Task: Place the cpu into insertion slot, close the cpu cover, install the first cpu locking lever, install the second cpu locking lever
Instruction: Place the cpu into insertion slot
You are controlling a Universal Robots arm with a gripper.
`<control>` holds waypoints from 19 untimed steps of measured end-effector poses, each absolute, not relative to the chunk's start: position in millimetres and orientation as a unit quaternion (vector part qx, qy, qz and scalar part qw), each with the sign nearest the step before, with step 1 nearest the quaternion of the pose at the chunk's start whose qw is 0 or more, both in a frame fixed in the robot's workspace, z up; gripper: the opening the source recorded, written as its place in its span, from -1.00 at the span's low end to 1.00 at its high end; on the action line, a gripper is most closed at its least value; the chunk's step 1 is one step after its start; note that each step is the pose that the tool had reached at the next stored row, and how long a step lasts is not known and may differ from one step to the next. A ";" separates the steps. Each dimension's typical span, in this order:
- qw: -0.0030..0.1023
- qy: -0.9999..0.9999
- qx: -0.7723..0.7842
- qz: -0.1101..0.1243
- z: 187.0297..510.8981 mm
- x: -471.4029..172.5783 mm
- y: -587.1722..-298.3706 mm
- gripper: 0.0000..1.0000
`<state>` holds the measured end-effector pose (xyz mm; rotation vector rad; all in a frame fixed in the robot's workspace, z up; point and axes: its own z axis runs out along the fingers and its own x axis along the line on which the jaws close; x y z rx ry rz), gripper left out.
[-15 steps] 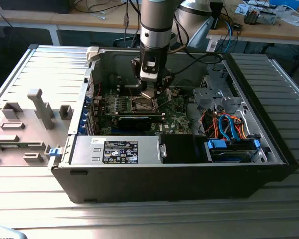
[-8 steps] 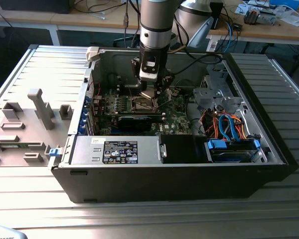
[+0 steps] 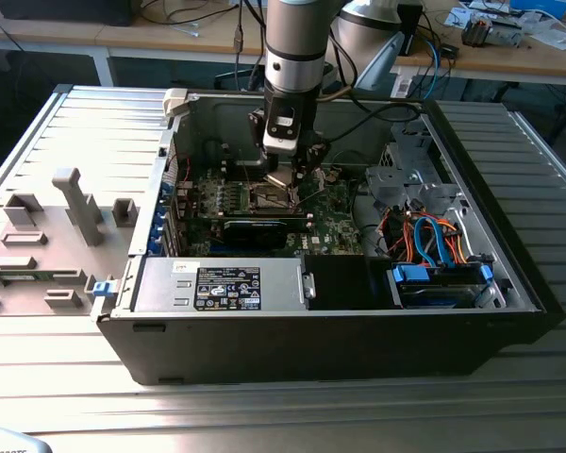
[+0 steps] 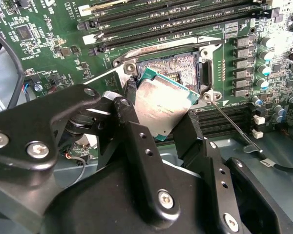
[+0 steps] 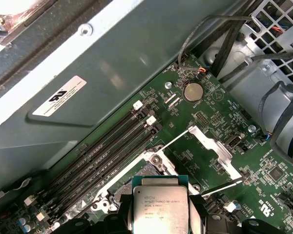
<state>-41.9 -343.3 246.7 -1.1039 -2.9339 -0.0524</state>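
My gripper [image 4: 158, 111] is shut on the cpu [image 4: 162, 100], a flat square chip with a silvery top and a green edge, gripped on two opposite sides by the black fingers [image 4: 133, 127]. The chip hangs tilted just above the insertion slot [image 4: 178, 68], covering part of its dark pin field. In the first wrist view the cpu [image 5: 160, 209] sits between the fingers, close over the insertion slot [image 5: 136, 174]. The cpu cover [image 5: 216, 146], a thin silvery frame, is swung open beside the socket. A thin locking lever [image 4: 229, 122] sticks out from the socket's corner. In the exterior view the gripper [image 3: 288, 175] is down inside the computer case.
Long black memory slots [image 4: 176, 19] run beside the socket. A silvery-grey power supply box [image 3: 226, 288] and a blue drive bay [image 3: 443, 278] line the case's front wall. Orange and blue cables [image 3: 424, 236] lie at the exterior view's right. Grey fixtures [image 3: 66, 208] stand outside the case.
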 end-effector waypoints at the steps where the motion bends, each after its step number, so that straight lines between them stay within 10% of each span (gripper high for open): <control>1: 0.003 -0.935 -0.353 -0.017 246.7 -41.9 -343.3 0.08; 19: 0.003 -0.930 -0.368 -0.017 245.9 -41.9 -343.3 0.08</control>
